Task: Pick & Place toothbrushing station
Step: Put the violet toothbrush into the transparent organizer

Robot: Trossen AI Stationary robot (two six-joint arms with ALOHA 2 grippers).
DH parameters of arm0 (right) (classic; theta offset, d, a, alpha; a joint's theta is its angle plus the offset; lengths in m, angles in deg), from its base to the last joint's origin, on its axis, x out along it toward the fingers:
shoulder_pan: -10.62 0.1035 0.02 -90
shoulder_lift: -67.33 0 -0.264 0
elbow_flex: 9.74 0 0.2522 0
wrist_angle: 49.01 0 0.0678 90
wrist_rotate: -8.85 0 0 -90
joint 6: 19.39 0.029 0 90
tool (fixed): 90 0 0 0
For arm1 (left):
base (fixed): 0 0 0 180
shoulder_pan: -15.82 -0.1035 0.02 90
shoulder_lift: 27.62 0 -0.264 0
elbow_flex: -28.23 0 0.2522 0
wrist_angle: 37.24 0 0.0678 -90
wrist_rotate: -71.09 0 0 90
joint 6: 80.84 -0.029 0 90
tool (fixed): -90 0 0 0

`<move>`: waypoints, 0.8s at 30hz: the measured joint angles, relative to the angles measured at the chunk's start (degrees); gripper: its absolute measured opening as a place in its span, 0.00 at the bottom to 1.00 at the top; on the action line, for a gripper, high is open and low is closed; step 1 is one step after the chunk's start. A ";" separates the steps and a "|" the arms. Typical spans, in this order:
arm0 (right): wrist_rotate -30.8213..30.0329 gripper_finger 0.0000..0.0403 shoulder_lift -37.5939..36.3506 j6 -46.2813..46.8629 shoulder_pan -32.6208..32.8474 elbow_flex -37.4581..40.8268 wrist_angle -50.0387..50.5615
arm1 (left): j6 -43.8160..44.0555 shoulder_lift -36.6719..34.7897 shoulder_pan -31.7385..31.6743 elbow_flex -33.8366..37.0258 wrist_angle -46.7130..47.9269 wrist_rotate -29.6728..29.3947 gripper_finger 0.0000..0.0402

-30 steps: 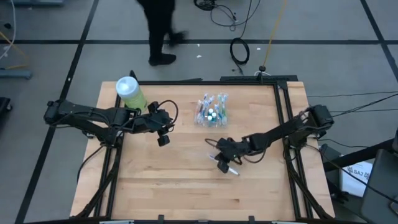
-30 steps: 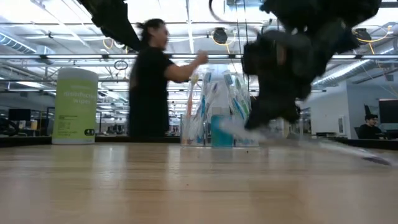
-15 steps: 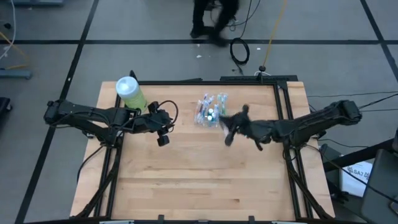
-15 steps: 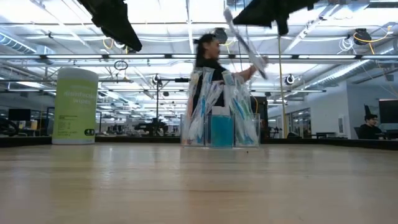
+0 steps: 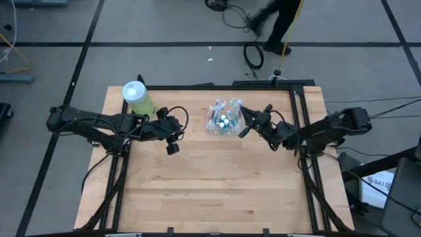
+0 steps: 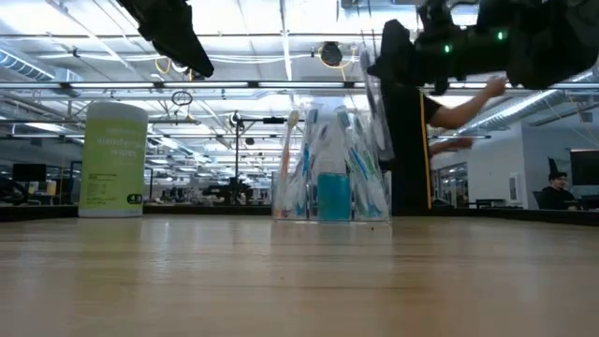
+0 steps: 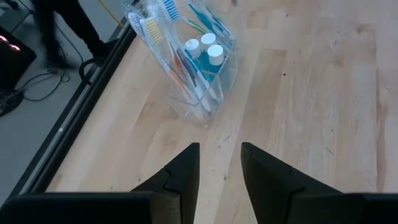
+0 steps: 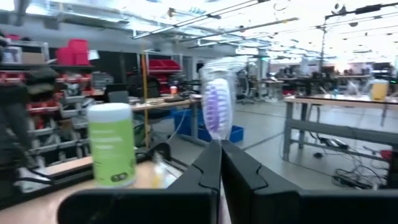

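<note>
The clear plastic cup [image 5: 223, 120] [image 6: 328, 183] [image 7: 189, 59] stands on its base at the table's far middle, holding several toothbrushes and three white-capped tubes. My right gripper [image 5: 245, 128] [image 8: 221, 155] hovers just right of the cup, shut on a wrapped toothbrush [image 8: 217, 102] [image 6: 372, 103] with purple bristles. My left gripper [image 5: 172, 147] [image 7: 219, 168] hangs open above the table, left of the cup, with nothing between its fingers. My right gripper pinches the toothbrush's handle just below the head [image 8: 217, 138] between its two shut fingers. The fingers come about level from the table's right side. The purple head stands up past the fingertips. The brush is roughly upright and lifted clear of the table, beside the cup.
A big light-green bottle [image 5: 137, 97] [image 6: 114, 159] [image 8: 112, 146] with a white cap stands at the far left corner. A person [image 5: 276, 20] [image 6: 412, 140] walks behind the far edge. Bare wood fills the near half of the table [image 5: 210, 191].
My right gripper has risen from the table's middle and gone toward the far edge, up to the cup. It has tipped from pointing down to about level and rolled. The toothbrush has come up off the table with it and now stands roughly upright.
</note>
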 joint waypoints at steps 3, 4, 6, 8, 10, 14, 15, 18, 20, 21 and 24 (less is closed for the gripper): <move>0.00 0.00 3.03 0.16 -1.88 2.79 -6.49 | -0.19 0.00 -0.01 0.00 0.00 -0.43 0.30; 0.05 0.00 3.89 0.19 -2.35 3.34 -8.24 | -0.19 0.00 0.00 0.00 0.00 -0.45 0.30; 0.05 0.00 5.12 0.39 -3.08 3.97 -10.44 | -0.19 0.00 0.00 0.00 0.01 -0.48 0.30; 0.26 0.00 5.86 1.71 -3.61 3.97 -10.88 | -0.19 0.00 0.00 0.00 0.02 -0.50 0.30; 0.31 0.00 6.04 2.64 -3.94 3.97 -10.64 | -0.19 0.00 0.00 0.00 0.01 -0.52 0.30; 0.31 0.00 6.02 2.93 -4.10 3.97 -11.54 | -0.18 0.00 -0.01 0.00 0.00 -0.57 0.30; 0.33 0.00 6.02 3.01 -4.10 3.97 -12.08 | -0.18 0.00 0.00 0.00 0.00 -0.57 0.30; 1.17 0.00 5.97 4.45 -4.10 3.95 -11.21 | -0.17 0.00 0.00 0.00 0.00 -0.87 0.30; 2.05 0.00 6.00 6.53 -4.10 3.95 -9.34 | -0.15 0.00 0.00 0.00 0.00 -1.71 0.30; 2.05 0.00 6.00 7.56 -4.08 3.95 -8.41 | -0.15 0.00 0.00 0.00 0.00 -2.07 0.30; 1.86 0.00 6.00 9.78 -4.31 3.95 -5.21 | -0.13 0.00 -0.02 0.00 0.00 -3.09 0.30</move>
